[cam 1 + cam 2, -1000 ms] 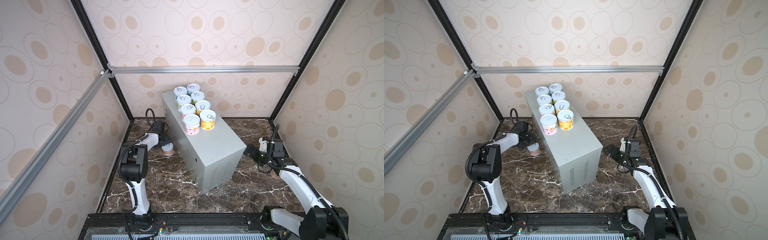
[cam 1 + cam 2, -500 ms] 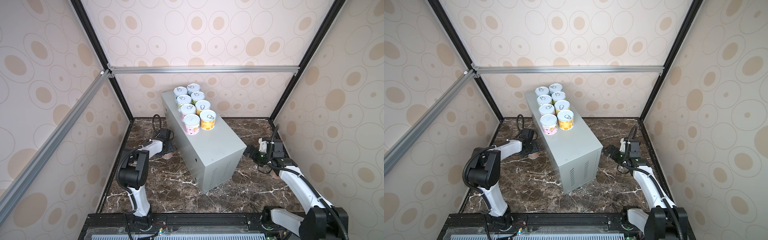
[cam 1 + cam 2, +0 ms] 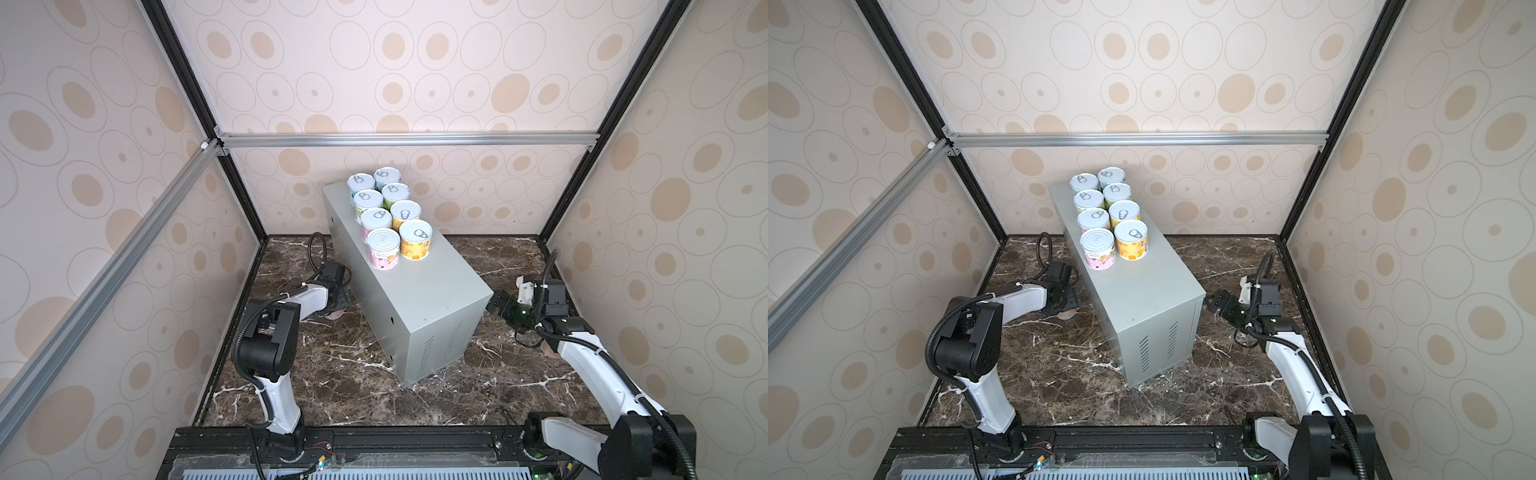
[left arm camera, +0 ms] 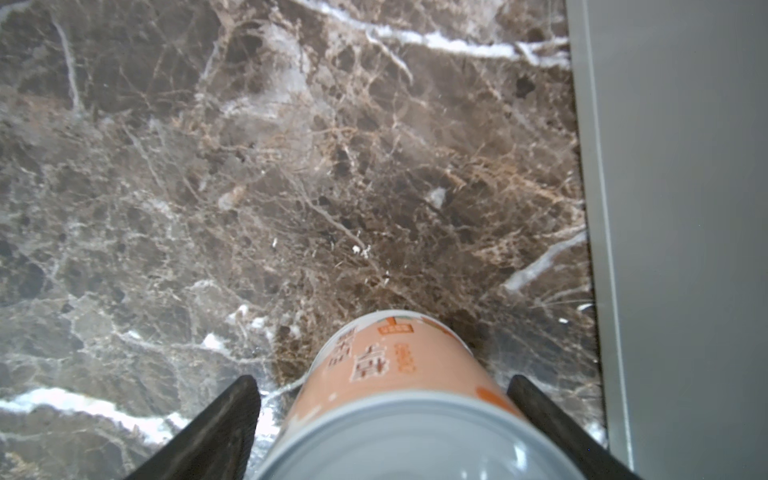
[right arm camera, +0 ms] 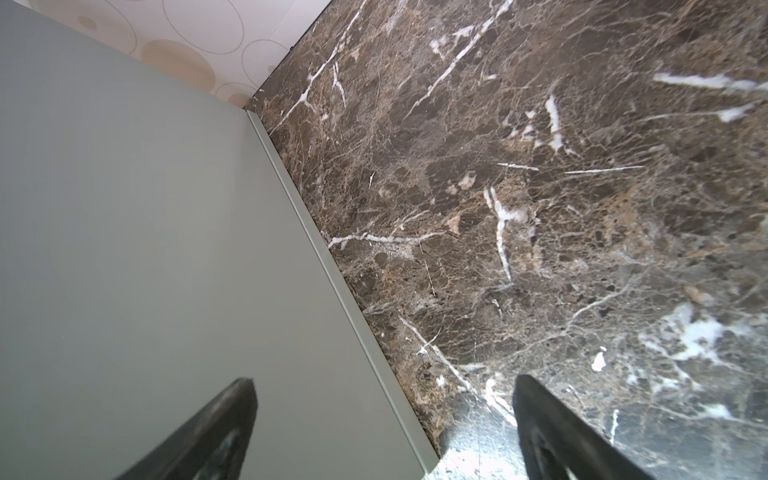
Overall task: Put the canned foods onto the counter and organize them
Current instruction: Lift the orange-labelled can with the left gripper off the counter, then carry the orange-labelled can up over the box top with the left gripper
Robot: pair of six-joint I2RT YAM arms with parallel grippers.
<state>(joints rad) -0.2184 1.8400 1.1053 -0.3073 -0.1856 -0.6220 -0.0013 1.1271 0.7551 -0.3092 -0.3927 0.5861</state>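
In both top views eight cans stand in two tight rows of four at the far end of the counter. Down on the marble floor the left claw sits low against the counter's left long side, with an orange can peeking out beneath it. The right claw hangs by the counter's near right corner, spread wide. Over to the left wrist camera: the orange can stands on the marble just beside the counter's grey wall, lid toward the lens. The black fingers sit on either side of it, spread, with a sliver of floor showing between one finger and the label, so no pinch here. Right wrist camera now: the right claw shows two fingers wide apart with only background between them, one over the counter's grey face, one over the marble
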